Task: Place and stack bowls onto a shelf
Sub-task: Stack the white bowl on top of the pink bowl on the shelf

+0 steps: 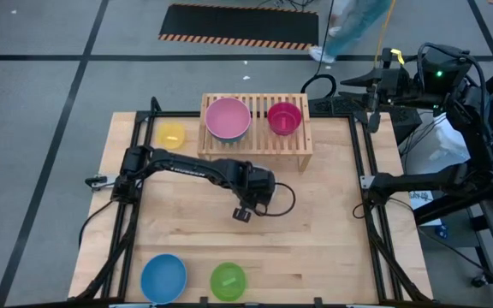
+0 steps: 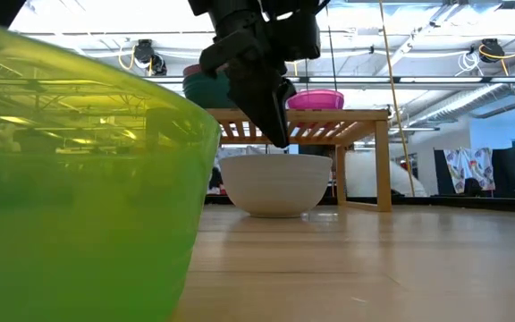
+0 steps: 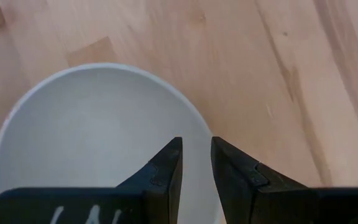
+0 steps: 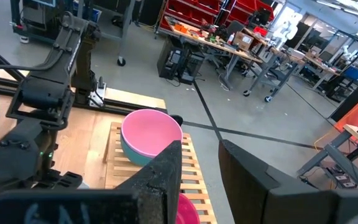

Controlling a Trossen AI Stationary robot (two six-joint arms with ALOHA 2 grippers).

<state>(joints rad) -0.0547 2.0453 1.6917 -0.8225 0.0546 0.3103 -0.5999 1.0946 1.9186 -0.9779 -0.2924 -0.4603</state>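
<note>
One low light-wood slatted shelf [image 1: 255,141], seven round plastic bowls visible: pink nested in teal, red, yellow, blue, lime green, white, two dark robot arms.

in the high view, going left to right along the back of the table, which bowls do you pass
small yellow plastic bowl on the table beside the shelf → large pink plastic bowl on the slatted wooden shelf → smaller red plastic bowl on the same shelf

We list: lime green bowl [image 2: 79,179] filling the near foreground; white bowl [image 2: 275,185] on the table in front of the shelf [image 2: 365,121]; red bowl [image 2: 317,97] atop it; left gripper [image 2: 271,112] hanging before it.
</note>
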